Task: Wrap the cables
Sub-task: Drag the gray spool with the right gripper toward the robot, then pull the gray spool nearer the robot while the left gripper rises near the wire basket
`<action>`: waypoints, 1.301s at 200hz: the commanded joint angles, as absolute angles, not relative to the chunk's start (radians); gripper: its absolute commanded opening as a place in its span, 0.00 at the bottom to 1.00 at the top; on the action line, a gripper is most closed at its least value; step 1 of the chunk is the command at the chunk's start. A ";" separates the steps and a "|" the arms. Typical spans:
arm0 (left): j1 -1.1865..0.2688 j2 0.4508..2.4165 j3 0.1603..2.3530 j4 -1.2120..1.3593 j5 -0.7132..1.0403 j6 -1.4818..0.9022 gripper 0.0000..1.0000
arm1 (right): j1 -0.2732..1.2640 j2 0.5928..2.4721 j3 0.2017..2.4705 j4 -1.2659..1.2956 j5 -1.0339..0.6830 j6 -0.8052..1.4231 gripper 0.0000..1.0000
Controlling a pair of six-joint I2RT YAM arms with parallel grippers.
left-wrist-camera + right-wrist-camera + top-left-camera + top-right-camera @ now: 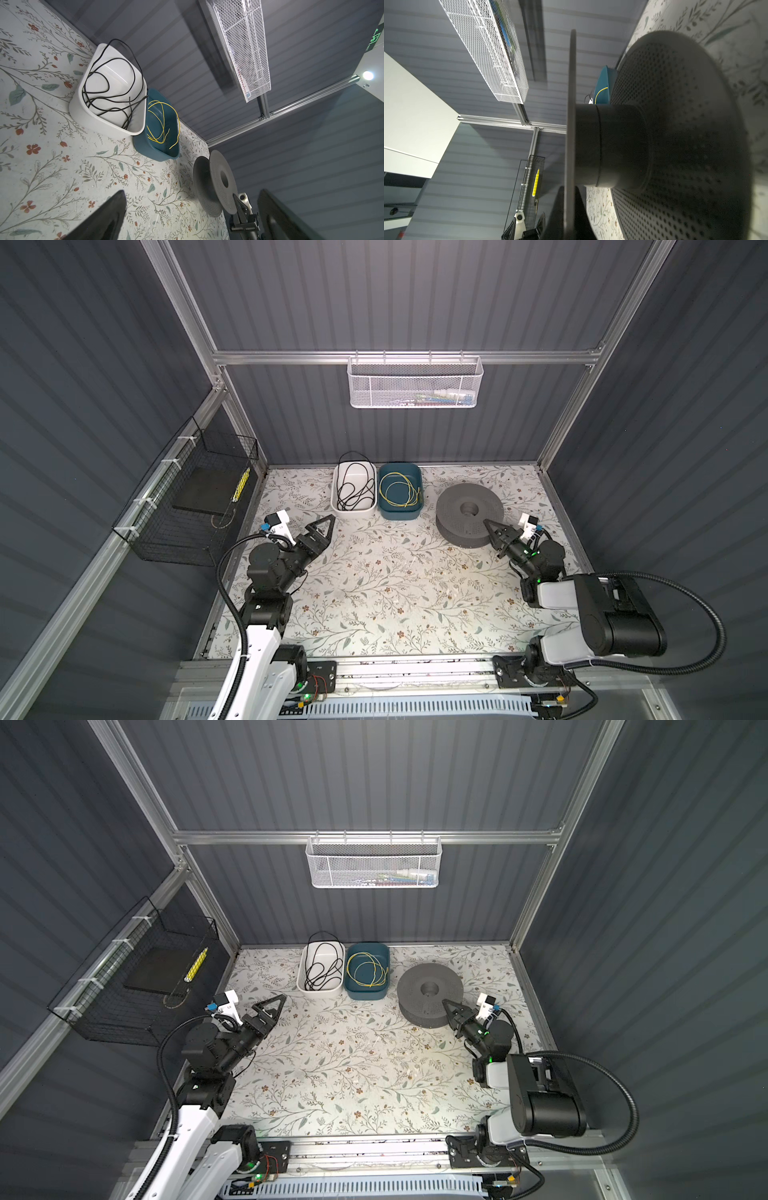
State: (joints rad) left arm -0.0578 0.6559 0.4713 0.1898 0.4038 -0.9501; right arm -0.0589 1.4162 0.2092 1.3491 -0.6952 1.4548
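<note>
Cables (352,497) light, floppy, snag-prone; take a loop nr bin (353,513) rim. L gripper (323,526) wide open. R gripper (487,523) pinches spool (461,497) flange.

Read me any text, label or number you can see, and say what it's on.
No text reads clearly.
Green lit sign: symbols too blurred to read.
Dark mark on the left wrist camera mount: too small to read.
Items in the white mesh basket: any print is blurred, unreadable.
</note>
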 commanded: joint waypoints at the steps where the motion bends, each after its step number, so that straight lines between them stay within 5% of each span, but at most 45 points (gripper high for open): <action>1: -0.060 0.627 0.465 0.136 0.392 -0.930 0.99 | -0.049 1.271 0.146 1.343 -0.736 1.442 0.00; 51: -0.060 0.627 0.492 0.089 0.388 -0.902 0.99 | 0.169 0.866 0.105 0.818 -0.594 1.277 0.00; 82: -0.060 0.655 0.507 0.100 0.386 -0.897 0.99 | 0.278 0.809 0.112 0.760 -0.519 1.280 0.00; 204: -0.060 0.676 0.609 0.003 0.313 -0.734 0.99 | 0.702 1.763 0.409 1.464 -0.405 1.412 0.00; 260: -0.060 0.755 0.614 0.115 0.371 -0.767 0.99 | 0.803 1.869 0.437 1.401 -0.392 1.391 0.00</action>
